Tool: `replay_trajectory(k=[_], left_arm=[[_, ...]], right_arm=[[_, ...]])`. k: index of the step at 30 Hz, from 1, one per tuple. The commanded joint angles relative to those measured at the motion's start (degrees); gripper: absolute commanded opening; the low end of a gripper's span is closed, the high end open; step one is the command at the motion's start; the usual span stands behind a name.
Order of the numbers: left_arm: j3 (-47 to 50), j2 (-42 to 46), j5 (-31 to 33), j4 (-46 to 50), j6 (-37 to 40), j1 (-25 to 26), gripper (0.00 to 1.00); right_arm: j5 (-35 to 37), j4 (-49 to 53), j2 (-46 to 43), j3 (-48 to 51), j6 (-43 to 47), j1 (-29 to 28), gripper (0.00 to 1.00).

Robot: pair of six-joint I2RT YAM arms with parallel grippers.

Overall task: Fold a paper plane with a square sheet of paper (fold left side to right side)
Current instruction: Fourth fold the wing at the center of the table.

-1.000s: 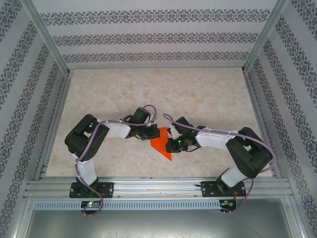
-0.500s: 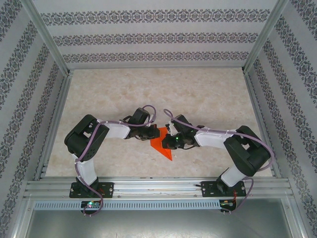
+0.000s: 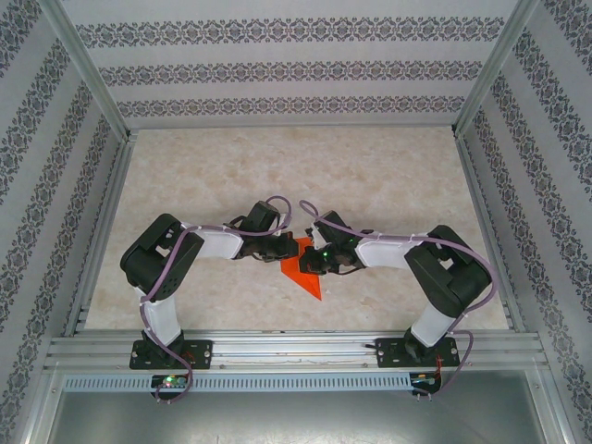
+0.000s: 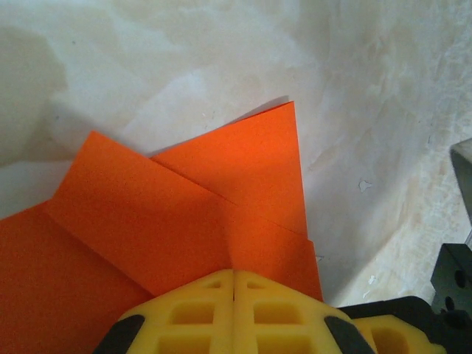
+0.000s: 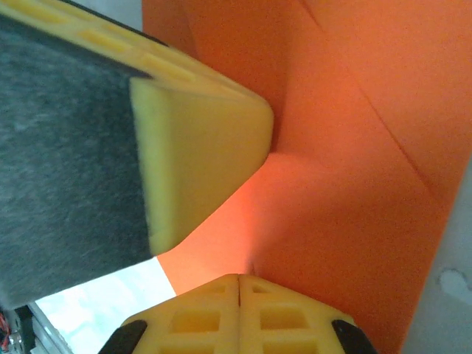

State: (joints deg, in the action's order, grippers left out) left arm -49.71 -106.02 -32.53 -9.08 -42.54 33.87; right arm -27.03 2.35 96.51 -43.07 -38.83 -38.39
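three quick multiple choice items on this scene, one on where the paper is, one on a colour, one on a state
1. Where does the orange paper lie?
A) between the left end effector and the right end effector
B) against the far wall
C) on the front rail

2. What colour are the left end effector's fingers?
A) blue
B) yellow
C) green

3. What state is the paper in?
A) flat, unfolded
B) crumpled into a ball
C) folded, with creases

Answers:
1 A, the top view shows it mid-table between both tips.
2 B, the left wrist view shows yellow fingers.
3 C, the left wrist view shows layered flaps and crease lines.
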Motion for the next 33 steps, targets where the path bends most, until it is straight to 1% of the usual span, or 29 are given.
replay_trajectory(k=[1,8,33], left_arm=[[1.3,-0.8,3.7,5.0,-0.9,0.1,0.0],[1.0,-1.4,4.8,6.5,-1.4,0.0,0.0],[1.6,-2.4,4.8,5.8,-2.1,-1.2,0.0]], right_arm=[[1.1,2.3,0.9,-0.7,0.9,-0.7,0.0],[1.5,3.9,-0.8,2.4,-0.1,-1.4,0.0],[1.0,6.9,-8.7,11.3,-3.8,-2.4,0.0]])
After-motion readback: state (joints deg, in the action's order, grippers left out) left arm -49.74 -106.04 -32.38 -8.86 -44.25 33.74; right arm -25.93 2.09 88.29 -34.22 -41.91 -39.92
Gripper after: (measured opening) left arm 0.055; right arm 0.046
